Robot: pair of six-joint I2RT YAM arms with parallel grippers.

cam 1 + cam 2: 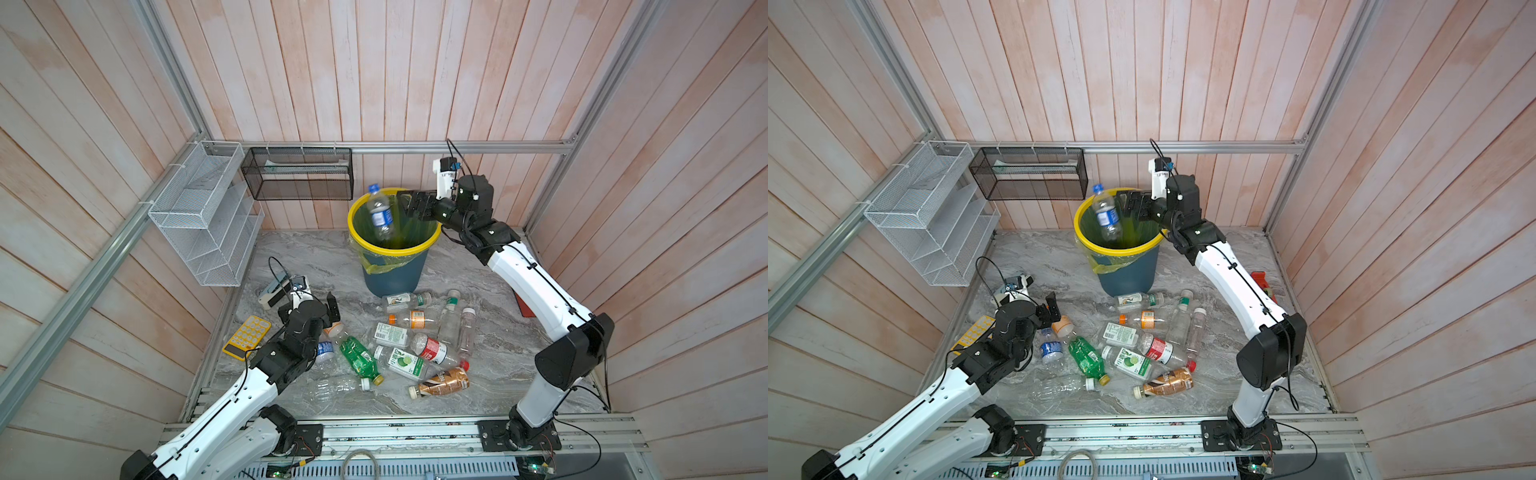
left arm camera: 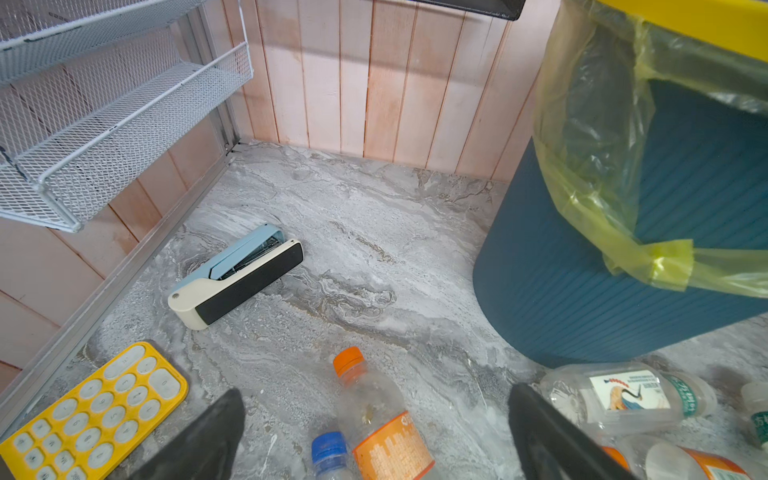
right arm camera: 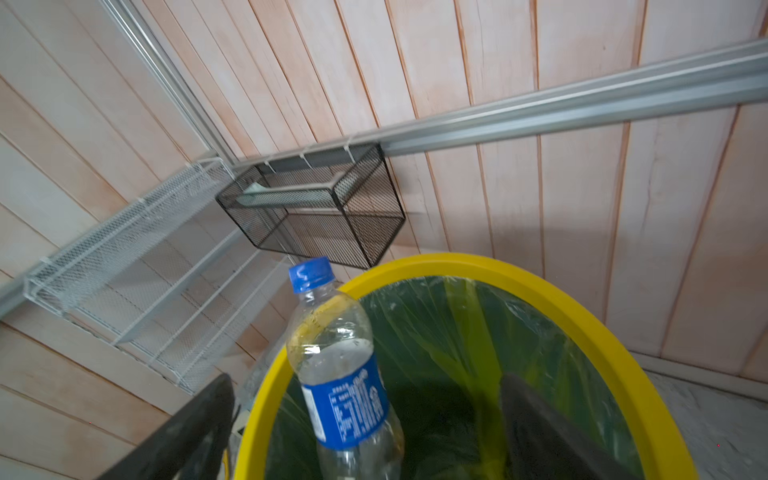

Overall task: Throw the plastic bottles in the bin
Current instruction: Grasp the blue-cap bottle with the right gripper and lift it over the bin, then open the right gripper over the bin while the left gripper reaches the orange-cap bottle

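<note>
Right arm [image 1: 528, 282] rises from front edge of desk [image 1: 498, 374], elbow bent, forearm reaching up twd back edge; right gripper [image 1: 409, 203] held high, pointing left, jaws wide apart, gripping nothing. Left arm [image 1: 232, 399] low, angled in from front-left corner; left gripper [image 2: 376, 392] tilted down nr desk surface, jaws also wide, nothing gripped.

place: robot test cell; evidence: aluminium frame [image 1: 399, 147]; panelled walls [image 1: 332, 62]; robot arm [image 1: 523, 282] on base rail [image 1: 395, 434]

The yellow calculator [image 2: 93, 411], just beside the left gripper [image 2: 374, 392], is showing faint key digits, such as 0; the plastic bottles [image 2: 390, 432] are carrying labels too blurred to read.
</note>
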